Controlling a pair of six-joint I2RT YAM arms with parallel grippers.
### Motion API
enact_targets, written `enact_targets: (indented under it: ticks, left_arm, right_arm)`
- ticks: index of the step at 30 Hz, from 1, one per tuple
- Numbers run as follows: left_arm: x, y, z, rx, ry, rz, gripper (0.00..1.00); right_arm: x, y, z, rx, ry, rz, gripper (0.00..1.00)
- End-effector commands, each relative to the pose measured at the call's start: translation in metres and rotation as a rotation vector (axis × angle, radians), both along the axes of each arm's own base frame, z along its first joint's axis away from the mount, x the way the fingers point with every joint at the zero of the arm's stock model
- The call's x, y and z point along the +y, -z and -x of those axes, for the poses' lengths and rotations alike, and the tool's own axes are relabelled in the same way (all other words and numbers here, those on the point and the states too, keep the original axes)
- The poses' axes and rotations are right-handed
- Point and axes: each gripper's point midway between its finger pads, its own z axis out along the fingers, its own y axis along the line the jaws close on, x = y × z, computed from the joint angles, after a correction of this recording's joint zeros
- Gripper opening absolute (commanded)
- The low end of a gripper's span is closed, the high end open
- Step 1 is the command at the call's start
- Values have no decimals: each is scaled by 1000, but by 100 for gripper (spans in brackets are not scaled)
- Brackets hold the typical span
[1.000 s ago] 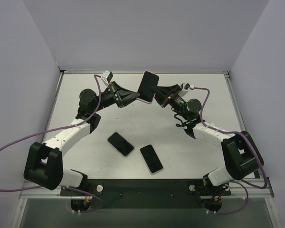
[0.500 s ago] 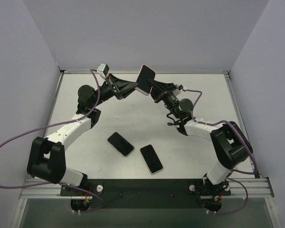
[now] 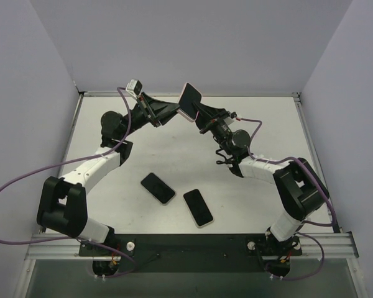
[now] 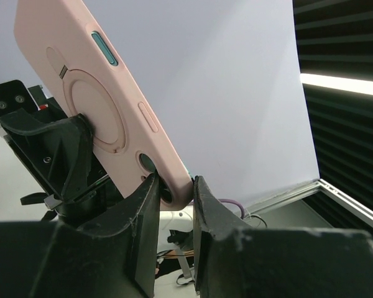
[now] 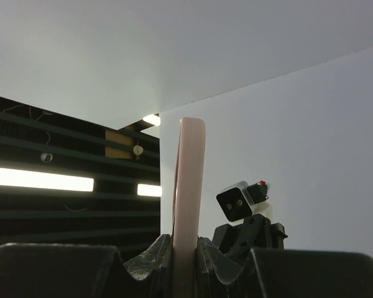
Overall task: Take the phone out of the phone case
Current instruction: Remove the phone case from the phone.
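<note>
We find both arms raised over the far half of the bench (image 3: 174, 155), meeting at the pink phone case (image 4: 99, 93), which is held in the air above the surface, tilted, near the back wall. The left tool (image 4: 174, 194) is nearly closed, its two fingers (image 4: 146, 208) pinching one lower corner of the case beside the camera opening. The left wrist view shows the back of the case, with a circular ring, a teal side button and a pink side button. The right tool (image 5: 188, 249) is closed down on another part of the case. The right wrist view shows the case edge-on and upright between that tool's two fingers, with both pressed against its faces. In the top view, the dark screen of the phone (image 3: 190, 99) faces up toward the camera and sits within the pink rim, so the phone is seated in the case. Two further handsets lie flat on the bench nearer the arm bases: a dark handset (image 3: 158, 187) on the left and a light-rimmed handset (image 3: 198, 207) near it on the right. They do not touch each other, and both are well apart from the two tools.
</note>
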Motion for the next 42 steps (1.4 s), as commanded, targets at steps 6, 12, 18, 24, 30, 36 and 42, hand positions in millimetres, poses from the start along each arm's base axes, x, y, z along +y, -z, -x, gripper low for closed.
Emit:
enact_targets:
  ticks: [6,12,18,24,30,36,42]
  left_arm:
    - [35,-129,79,-475,9,320,0]
    - [35,-129,79,-472,8,329,0]
    - [37,-129,79,-469,8,343,0]
    - [41,-130,79,-466,0,372,0]
    - [46,-133,79,-461,6,431,0]
    - [50,-134,78,-444,13,477,0]
    - [55,-131,77,-417,19,523,0]
  right_arm:
    - [21,4,27,-32,-138,-56,0]
    - [24,3,27,-30,-141,-61,0]
    - [25,2,26,-32,-143,-63,0]
    - [30,0,27,-31,-155,-74,0]
    - [41,-6,27,-23,-170,-106,0]
    - [52,-21,26,-51,-187,-138,0]
    - [57,-23,25,-52,-192,-147,0]
